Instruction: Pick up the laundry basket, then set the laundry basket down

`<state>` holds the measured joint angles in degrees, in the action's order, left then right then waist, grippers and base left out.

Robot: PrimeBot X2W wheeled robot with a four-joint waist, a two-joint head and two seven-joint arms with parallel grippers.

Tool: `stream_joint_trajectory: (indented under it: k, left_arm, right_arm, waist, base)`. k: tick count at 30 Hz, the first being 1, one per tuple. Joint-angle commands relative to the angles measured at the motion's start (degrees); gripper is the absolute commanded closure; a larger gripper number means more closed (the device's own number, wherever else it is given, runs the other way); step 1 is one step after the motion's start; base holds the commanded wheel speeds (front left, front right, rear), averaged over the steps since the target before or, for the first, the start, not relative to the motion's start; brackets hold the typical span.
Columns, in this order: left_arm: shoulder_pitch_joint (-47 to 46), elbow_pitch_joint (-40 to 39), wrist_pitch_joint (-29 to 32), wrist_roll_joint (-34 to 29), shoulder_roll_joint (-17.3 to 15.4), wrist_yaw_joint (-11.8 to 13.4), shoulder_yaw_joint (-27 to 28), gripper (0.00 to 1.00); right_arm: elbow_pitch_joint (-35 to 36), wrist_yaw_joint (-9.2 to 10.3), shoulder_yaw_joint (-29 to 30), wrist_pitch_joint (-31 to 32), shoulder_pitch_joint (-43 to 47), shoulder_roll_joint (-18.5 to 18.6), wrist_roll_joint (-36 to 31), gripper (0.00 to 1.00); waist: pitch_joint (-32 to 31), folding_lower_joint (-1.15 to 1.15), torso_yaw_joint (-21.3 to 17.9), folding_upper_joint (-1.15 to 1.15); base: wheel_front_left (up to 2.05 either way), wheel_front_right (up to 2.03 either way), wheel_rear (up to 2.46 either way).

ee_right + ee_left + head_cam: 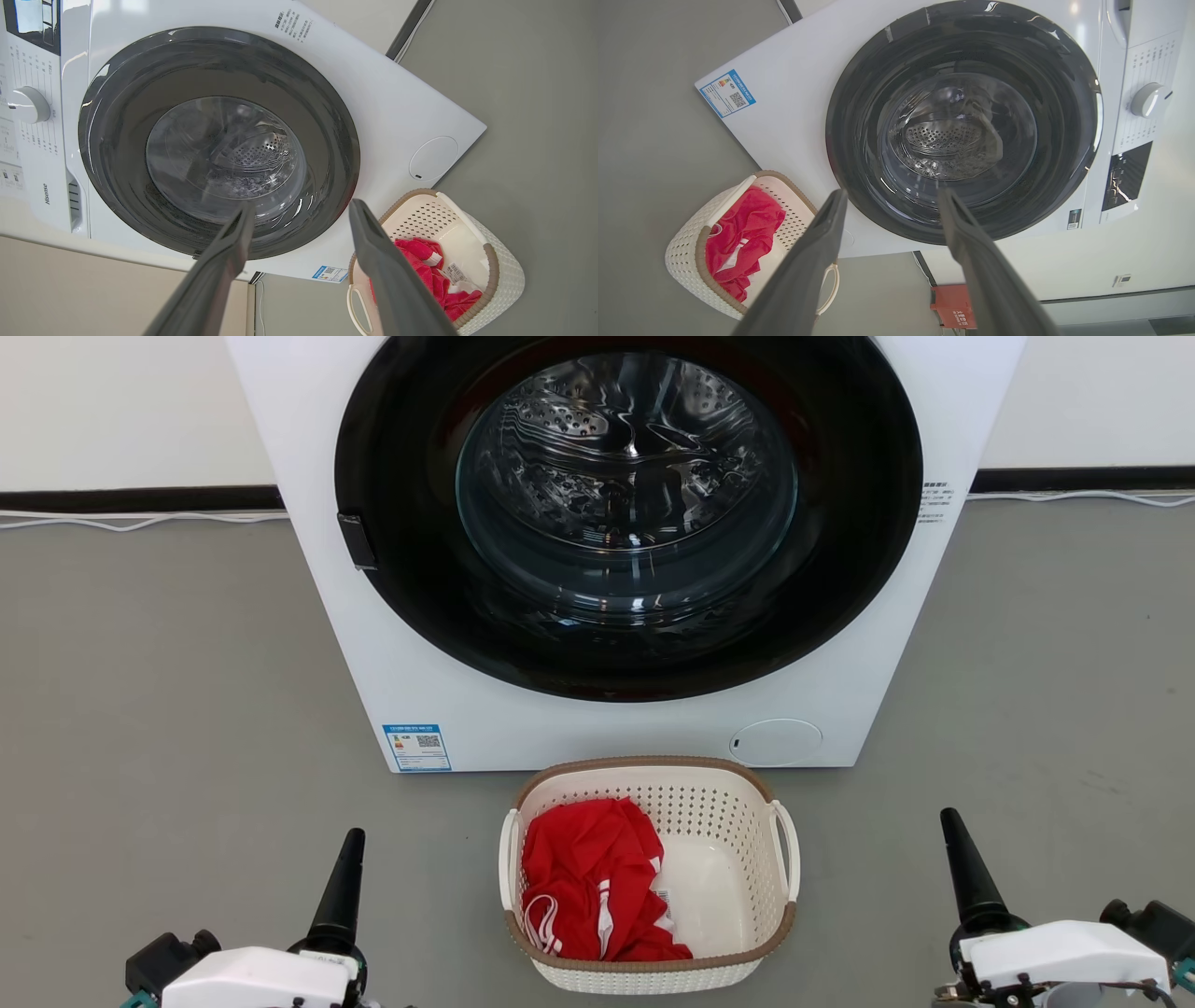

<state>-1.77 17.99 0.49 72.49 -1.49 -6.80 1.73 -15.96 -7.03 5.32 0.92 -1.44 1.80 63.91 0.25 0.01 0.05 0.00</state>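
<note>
Head view: laundry basket stands on the grey floor, just in front of the washing machine, with a red garment inside. Left gripper and right gripper sit well apart from it, fingers spread, holding nothing. Judged status: pick-up not started; lift and set-down remain. Floor flat, matt; white wall and cable behind

Downward head view, sideways wrist views, common washing machine

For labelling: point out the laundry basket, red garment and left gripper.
laundry basket (653, 963), head view, front brown rim band.
red garment (583, 868), head view, middle of the cloth.
left gripper (893, 193), left wrist view, midway between its fingertips.
</note>
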Motion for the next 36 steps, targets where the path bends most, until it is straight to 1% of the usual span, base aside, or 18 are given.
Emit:
stream_joint_trajectory:
  k: [1,6,14,15,36]
  left_arm:
    - [-1.1,-1.8,-0.5,-2.4,-0.5,0.0,0.3,0.00]
    - [-1.0,-2.0,-1.4,-6.4,-0.5,0.1,0.3,0.00]
    - [-0.7,-2.4,-2.7,-11.0,-0.6,0.1,0.2,0.00]
    - [-0.7,-2.5,-3.0,-12.2,-0.6,0.1,0.1,0.00]
    - [0.0,-3.2,-6.4,-24.1,-0.8,0.4,-1.3,0.00]
  right_arm:
    - [1.7,-0.15,-0.7,-0.9,-1.6,0.6,-2.9,0.00]
    - [1.5,-0.17,-1.1,-1.8,-1.8,0.7,-7.5,0.00]
    - [1.6,-0.19,-1.4,-3.1,-1.5,0.7,-13.7,0.00]
    - [1.7,-0.20,-1.5,-3.5,-1.4,0.7,-15.3,0.00]
    - [1.9,-0.27,-2.8,-6.8,-1.1,0.8,-31.3,0.00]
  waist:
    - [0.0,-0.01,0.0,0.00]
    - [-0.1,-0.01,0.0,0.00]
    - [-0.1,-0.01,0.1,0.00]
    - [-0.1,-0.01,0.2,0.00]
    - [0.0,-0.01,0.2,0.00]
  base:
    - [0.00,0.00,0.00]
    - [0.00,0.00,0.00]
    - [0.00,0.00,0.00]
    - [0.00,0.00,0.00]
    - [0.00,0.00,0.00]
